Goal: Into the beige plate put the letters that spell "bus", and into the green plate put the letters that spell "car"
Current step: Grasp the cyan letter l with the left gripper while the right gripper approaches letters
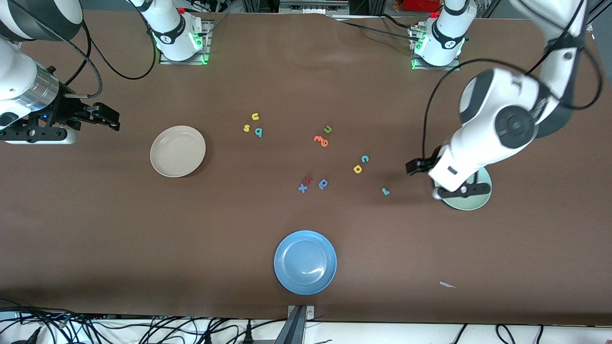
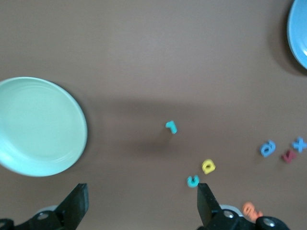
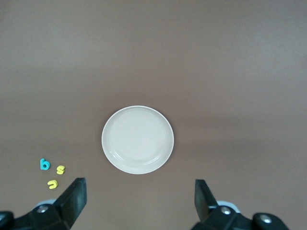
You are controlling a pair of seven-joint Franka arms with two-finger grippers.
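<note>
Brown table (image 1: 143,239). Left gripper (image 1: 415,167), jaws wide and empty, hangs beside the green plate (image 1: 466,203); teal r (image 1: 386,191), teal c (image 1: 365,158) and yellow a (image 1: 357,168) lie near it. Right gripper (image 1: 107,116), also wide and empty, is up by the table's edge near the beige plate (image 1: 178,151). Its wrist view shows b (image 3: 44,165), s (image 3: 60,169), u (image 3: 53,184) clustered beside that plate.
</note>
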